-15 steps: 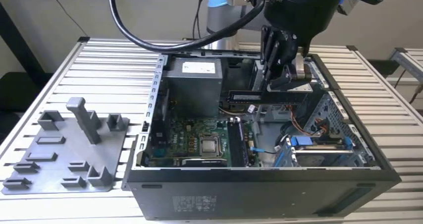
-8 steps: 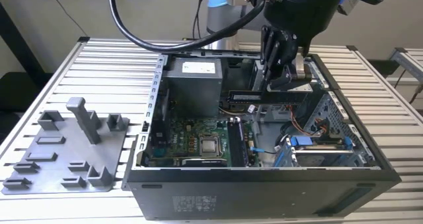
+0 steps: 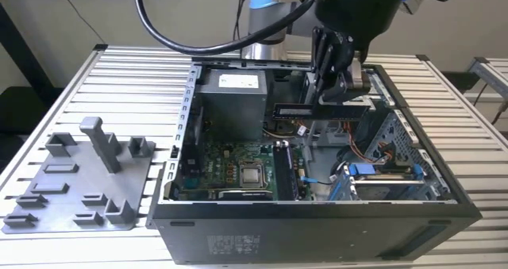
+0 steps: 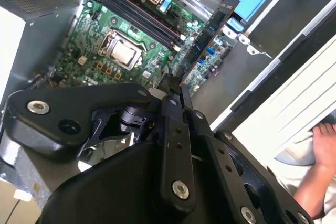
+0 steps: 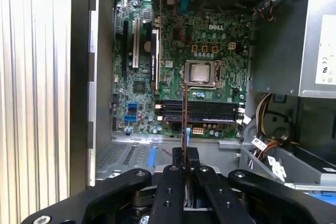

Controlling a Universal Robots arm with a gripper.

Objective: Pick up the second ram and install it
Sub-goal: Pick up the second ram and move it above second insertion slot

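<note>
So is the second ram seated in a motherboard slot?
No: the gripper holds the second ram in the air, well clear of the motherboard.

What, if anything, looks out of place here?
Only a person's hand outside the case in the second wrist view. The second ram sits level in the gripper above the open case; nothing looks damaged.
</note>
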